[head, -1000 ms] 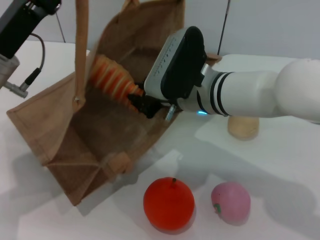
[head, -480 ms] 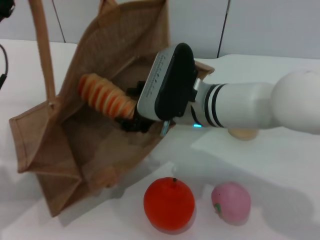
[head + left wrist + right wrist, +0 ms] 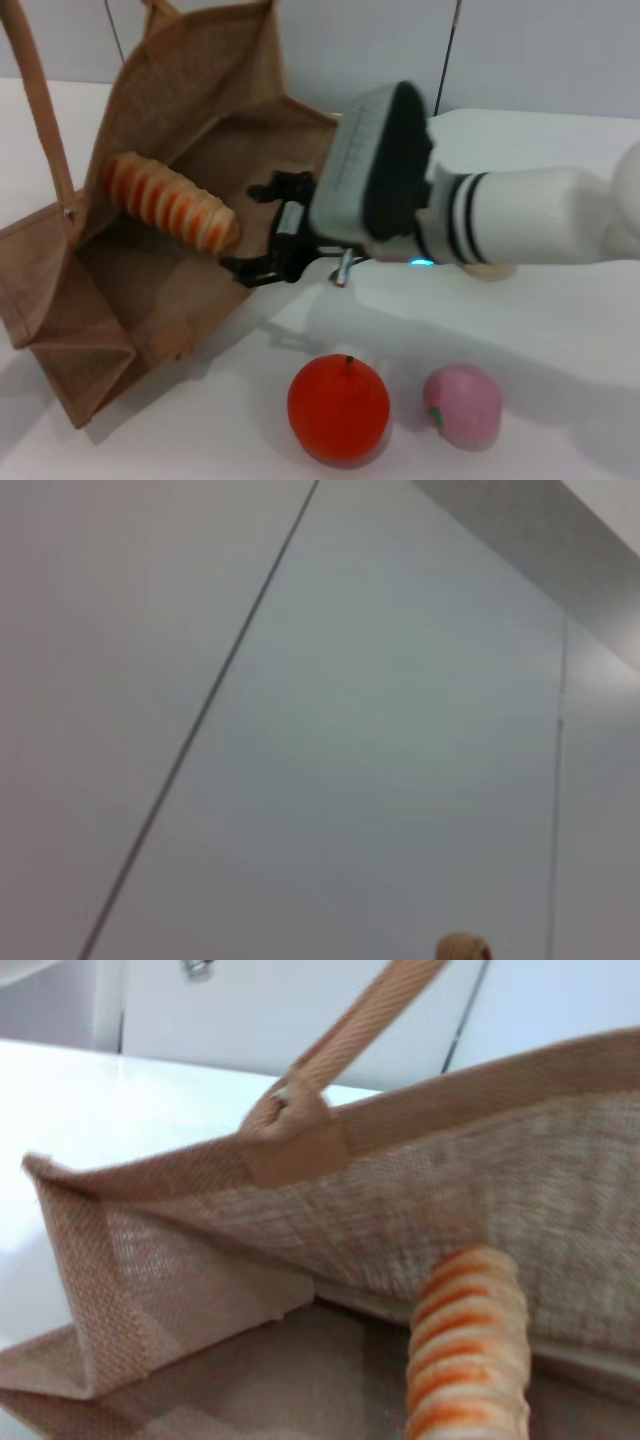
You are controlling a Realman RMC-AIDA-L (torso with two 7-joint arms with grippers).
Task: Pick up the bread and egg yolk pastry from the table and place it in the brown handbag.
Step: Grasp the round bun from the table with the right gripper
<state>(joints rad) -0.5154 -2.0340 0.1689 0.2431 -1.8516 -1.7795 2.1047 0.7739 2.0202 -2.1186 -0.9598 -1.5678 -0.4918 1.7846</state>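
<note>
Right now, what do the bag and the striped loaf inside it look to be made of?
The bag looks like coarse woven burlap, matte tan-brown, its weave and stitched edge bands plain in the right wrist view. The loaf has smooth, ridged orange and cream stripes with an even, slightly glossy surface, so it is probably a plastic or foam replica.

A white table [image 3: 560, 330] fills the scene and carries soft grey shadows. Behind it, at twelve o'clock, stands a pale grey-white panelled wall [image 3: 540, 50] with thin dark seams [image 3: 455, 40] between its panels.
</note>
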